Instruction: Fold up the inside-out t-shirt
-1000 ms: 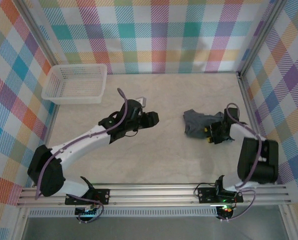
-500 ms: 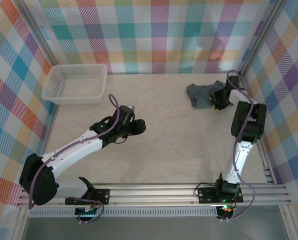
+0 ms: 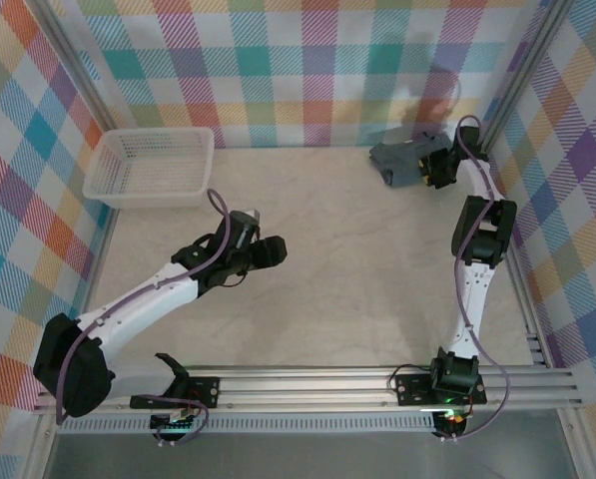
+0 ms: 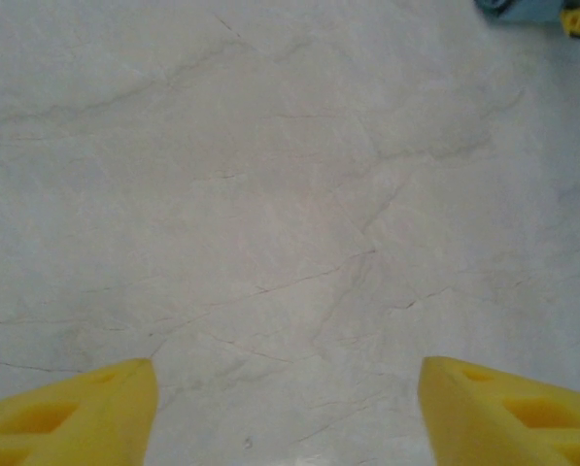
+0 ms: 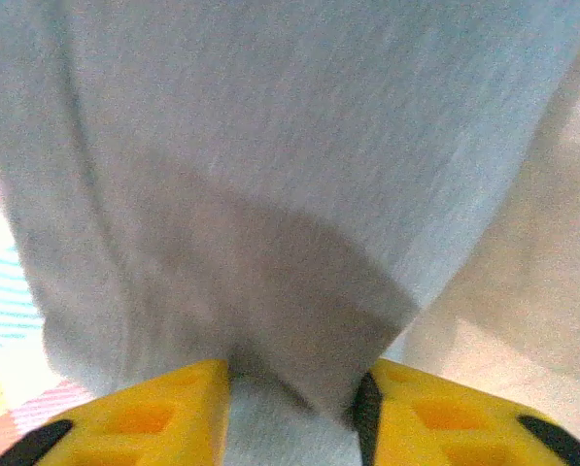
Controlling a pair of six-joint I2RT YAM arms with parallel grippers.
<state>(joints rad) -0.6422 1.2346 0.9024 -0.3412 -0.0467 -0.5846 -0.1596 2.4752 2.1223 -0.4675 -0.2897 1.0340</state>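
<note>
"So, how far along is the folding?"

"By my reading, nearly finished. The dark grey t-shirt (image 3: pixel 399 162) is a compact folded bundle at the far right corner of the table (image 3: pixel 357 299), close against the plaid back wall (image 3: pixel 317 70). A flat panel with straight folded edges is visible. At most letting go, tidying and withdrawing the arms appear to remain."

"Is it resting on the table?"

"I cannot tell whether it rests there or hangs just above the surface."

"Which gripper is at it?"

"The right gripper (image 3: pixel 434 166). The right arm reaches almost fully out along the right edge, up into that far corner. From its wrist camera, the right gripper (image 5: pixel 294 393) is at the grey cloth with its yellow fingers (image 5: pixel 144 417) apart, and fabric drapes across the view."

"And the other arm?"

"The left arm extends diagonally from the near left corner toward the middle of the table. The left gripper (image 3: pixel 270 251) is over bare surface, well apart from the shirt. Its wrist camera shows the left gripper (image 4: pixel 288 408) spread wide with nothing between the fingers. A white mesh basket (image 3: pixel 153 166) sits at the far left corner."
</note>
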